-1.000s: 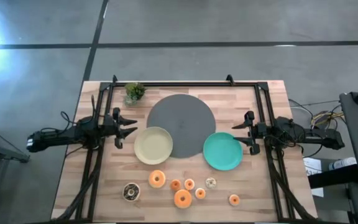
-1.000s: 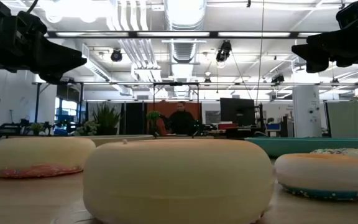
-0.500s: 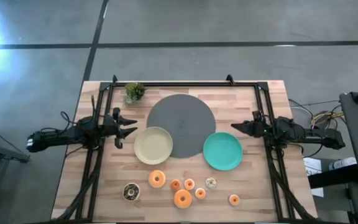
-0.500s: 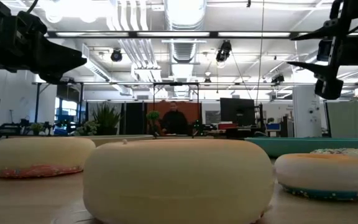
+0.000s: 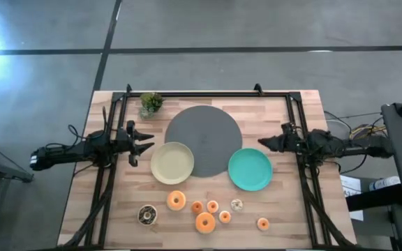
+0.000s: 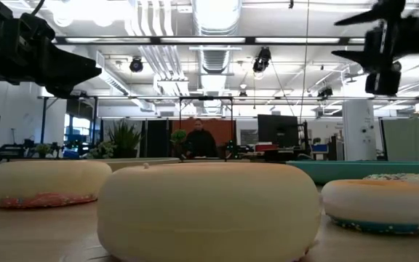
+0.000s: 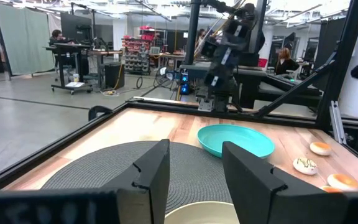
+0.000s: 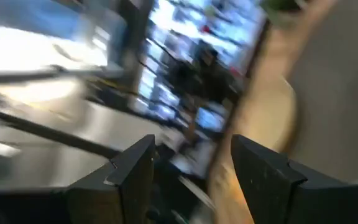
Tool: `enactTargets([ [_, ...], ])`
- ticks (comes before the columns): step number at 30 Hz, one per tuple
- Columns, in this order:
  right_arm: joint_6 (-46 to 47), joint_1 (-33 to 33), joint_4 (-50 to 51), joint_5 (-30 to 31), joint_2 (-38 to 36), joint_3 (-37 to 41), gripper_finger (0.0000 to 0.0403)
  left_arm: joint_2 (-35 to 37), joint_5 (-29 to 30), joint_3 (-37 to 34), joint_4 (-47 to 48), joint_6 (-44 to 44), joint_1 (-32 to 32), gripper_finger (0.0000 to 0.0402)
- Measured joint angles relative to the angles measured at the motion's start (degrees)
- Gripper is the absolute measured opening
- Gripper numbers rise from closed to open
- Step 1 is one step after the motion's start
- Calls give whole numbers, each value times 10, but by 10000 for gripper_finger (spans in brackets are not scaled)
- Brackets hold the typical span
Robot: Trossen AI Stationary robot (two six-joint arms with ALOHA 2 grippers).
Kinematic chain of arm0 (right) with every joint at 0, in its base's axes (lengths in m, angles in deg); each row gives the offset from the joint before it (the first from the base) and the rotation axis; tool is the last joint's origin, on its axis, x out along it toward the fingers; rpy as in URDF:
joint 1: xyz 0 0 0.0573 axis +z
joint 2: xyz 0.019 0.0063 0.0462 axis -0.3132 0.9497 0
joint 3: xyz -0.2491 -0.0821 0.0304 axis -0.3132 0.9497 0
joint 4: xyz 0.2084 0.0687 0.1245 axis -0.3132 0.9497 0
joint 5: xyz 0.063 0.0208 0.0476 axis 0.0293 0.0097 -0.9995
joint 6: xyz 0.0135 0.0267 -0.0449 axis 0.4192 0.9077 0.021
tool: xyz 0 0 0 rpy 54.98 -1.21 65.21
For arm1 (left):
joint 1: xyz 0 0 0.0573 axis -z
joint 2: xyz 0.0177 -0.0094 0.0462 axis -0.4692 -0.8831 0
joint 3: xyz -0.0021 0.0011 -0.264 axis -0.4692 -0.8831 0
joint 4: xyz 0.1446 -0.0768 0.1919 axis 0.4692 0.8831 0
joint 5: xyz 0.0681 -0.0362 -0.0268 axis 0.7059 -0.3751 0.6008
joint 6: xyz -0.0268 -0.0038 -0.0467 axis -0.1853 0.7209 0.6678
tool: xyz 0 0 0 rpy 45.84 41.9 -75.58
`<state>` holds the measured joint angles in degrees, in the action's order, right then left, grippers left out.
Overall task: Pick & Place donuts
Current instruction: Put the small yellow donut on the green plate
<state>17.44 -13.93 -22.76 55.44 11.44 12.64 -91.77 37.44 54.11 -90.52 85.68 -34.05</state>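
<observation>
Several small donuts lie flat in a loose group by the table's near edge: two larger orange ones [image 5: 176,201] [image 5: 205,222], a chocolate one [image 5: 147,214], a white one [image 5: 236,204] and small orange ones such as [image 5: 262,224]. In the low view they fill the foreground, with the nearest donut [image 6: 208,211] orange-cream side up. My left gripper [image 5: 145,144] [image 7: 194,168] hovers open at the table's left side, beside the cream plate. My right gripper [image 5: 262,143] [image 8: 188,168] hovers open at the right side, above the teal plate's far rim. Both are far from the donuts.
A cream plate [image 5: 172,162] and a teal plate [image 5: 250,169] flank a large dark grey disc [image 5: 203,132] at mid-table. A small potted plant [image 5: 151,103] stands at the far left. A black frame [image 5: 208,93] runs round the table. A person [image 6: 198,142] is far behind.
My right gripper has rolled about its long axis, so its fingers, earlier spread level, now stand one above the other. It has also shifted slightly toward the table's middle and risen a little. The right wrist view is blurred by this motion. The donuts have stayed in place.
</observation>
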Motion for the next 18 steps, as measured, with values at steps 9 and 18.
enactTargets([
  [9, 50, 166, 444, -3, 345, -315, 203, 0, 0, 0, 0, 0, 0, 122],
  [18, 227, 342, 628, -39, 615, -524, 203, 0, 0, 0, 0, 0, 0, 122],
])
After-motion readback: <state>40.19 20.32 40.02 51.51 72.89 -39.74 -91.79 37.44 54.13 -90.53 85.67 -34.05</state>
